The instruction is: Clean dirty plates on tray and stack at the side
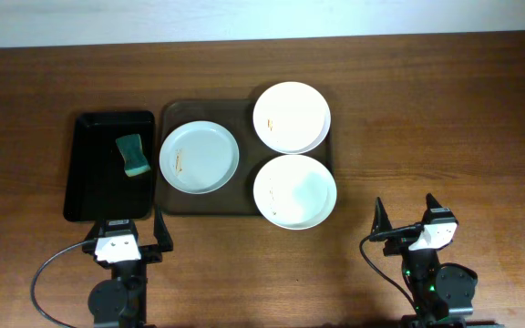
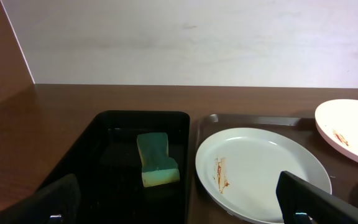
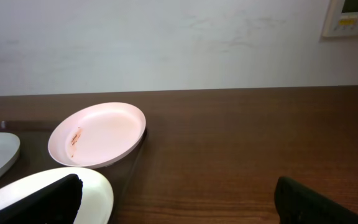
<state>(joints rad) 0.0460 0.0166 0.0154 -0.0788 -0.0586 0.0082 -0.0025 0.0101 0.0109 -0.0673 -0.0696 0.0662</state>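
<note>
Three white plates lie on the dark brown tray (image 1: 180,114): a left plate (image 1: 199,157) with a brownish smear, a back right plate (image 1: 292,117) with a small orange smear, and a front right plate (image 1: 294,191). The left plate (image 2: 260,171) and its smear show in the left wrist view, the back right plate (image 3: 98,134) in the right wrist view. My left gripper (image 1: 123,235) is open and empty near the table's front, in front of the black tray. My right gripper (image 1: 408,219) is open and empty at the front right, right of the plates.
A smaller black tray (image 1: 94,182) stands left of the brown tray and holds a green sponge (image 1: 133,155), which also shows in the left wrist view (image 2: 157,158). Bare wooden table (image 1: 445,118) lies right of the trays. A wall runs along the back.
</note>
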